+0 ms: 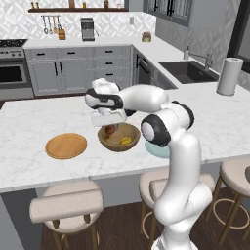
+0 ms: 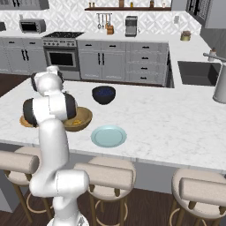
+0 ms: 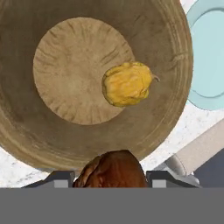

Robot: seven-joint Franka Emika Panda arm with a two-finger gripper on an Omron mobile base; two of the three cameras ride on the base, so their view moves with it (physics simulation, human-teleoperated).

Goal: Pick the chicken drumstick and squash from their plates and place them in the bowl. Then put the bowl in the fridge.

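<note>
- The gripper [image 1: 112,128] is poised just above the wooden bowl [image 1: 119,137], clenched on the chicken drumstick [image 3: 113,169], which is seen in the hand view wedged between the two dark fingertips [image 3: 59,178].
- The squash [image 3: 127,83] is already lying inside the bowl, on the sloped inner wall beside the flat centre.
- The bowl is set on the marble island counter [image 1: 39,117], between the orange-tan wooden plate [image 1: 66,145] and the pale blue-green plate [image 2: 108,135]; both plates are bare.
- A dark navy bowl [image 2: 103,94] is seen on the counter beyond the wooden bowl in the right base view.
- Padded stools [image 1: 66,206] are lined up along the near edge of the island.
</note>
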